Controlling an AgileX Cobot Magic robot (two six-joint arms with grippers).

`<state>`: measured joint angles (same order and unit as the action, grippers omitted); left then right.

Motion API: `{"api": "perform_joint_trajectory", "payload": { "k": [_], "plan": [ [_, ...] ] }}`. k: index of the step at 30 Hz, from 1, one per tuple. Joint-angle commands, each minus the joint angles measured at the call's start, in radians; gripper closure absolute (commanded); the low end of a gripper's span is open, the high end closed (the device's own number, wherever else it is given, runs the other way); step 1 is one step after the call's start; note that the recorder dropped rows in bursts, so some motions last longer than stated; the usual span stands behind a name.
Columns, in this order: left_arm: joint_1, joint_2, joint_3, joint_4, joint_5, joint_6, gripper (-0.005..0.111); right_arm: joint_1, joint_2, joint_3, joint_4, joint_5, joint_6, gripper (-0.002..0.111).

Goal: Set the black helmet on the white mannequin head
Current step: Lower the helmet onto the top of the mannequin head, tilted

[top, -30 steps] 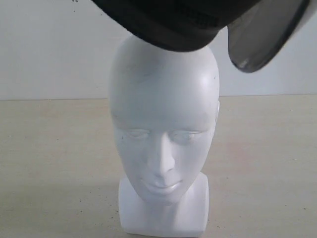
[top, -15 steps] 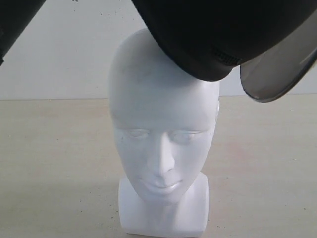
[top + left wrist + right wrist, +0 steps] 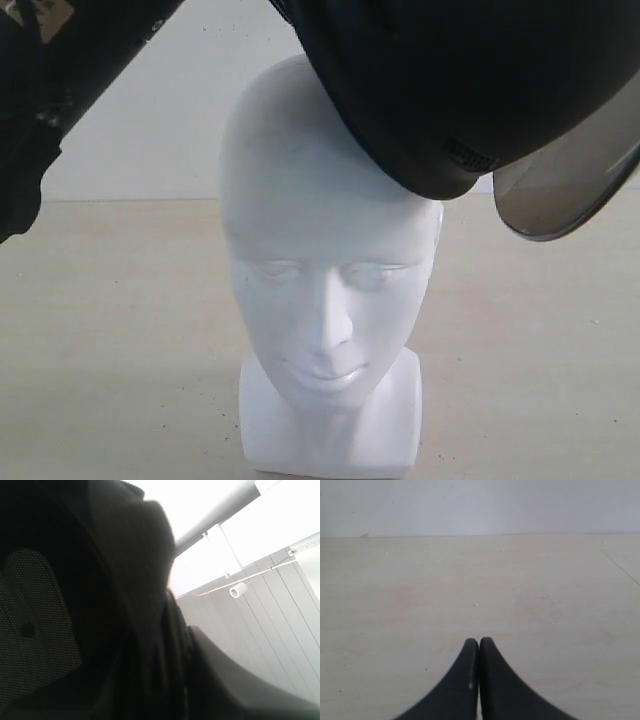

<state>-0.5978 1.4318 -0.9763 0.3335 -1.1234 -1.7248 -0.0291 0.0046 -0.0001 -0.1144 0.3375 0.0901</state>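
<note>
While my left tool lay buried against the dark, mesh-padded lining (image 3: pixel 40 630) of the large, round, open-faced black helmet (image 3: pixel 470 80), I could not make out its jaws or how wide they stood. The helmet hung tilted in the air and nothing else bore it, so I judged that the tool had it gripped somewhere at the rim. My right tool (image 3: pixel 479 647) was pressed shut on nothing, low over the pale bench (image 3: pixel 395 590) and out of the work.

Over the last second the helmet had dropped from the top edge of the exterior view and slid toward the right of it. My black left arm (image 3: pixel 60 90) had come into sight at the upper left. The helmet's lower rim now overlapped the crown of the smooth, bald white mannequin head (image 3: pixel 320 260) on that right side, seemingly touching it. The smoky tinted visor (image 3: pixel 565 190) hung clear beside the temple.

The helmet sat off-centre and canted, its opening not yet over the crown. I reckoned it needed bringing back across and levelling before it could go down.
</note>
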Motion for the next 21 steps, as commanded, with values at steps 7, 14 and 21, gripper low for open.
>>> {"api": "perform_joint_trajectory", "payload": {
  "k": [7,14,21],
  "plan": [
    [-0.001,-0.016,-0.026,-0.049,-0.098,-0.006,0.102,0.003,-0.005,0.0,-0.001,-0.003,0.001,0.109],
    [0.025,-0.016,-0.026,0.004,-0.098,-0.012,0.102,0.003,-0.005,0.0,-0.001,-0.003,0.001,0.109],
    [0.068,-0.016,-0.024,0.045,-0.098,-0.04,0.102,0.003,-0.005,0.0,-0.001,-0.003,0.001,0.109]
  ]
}}
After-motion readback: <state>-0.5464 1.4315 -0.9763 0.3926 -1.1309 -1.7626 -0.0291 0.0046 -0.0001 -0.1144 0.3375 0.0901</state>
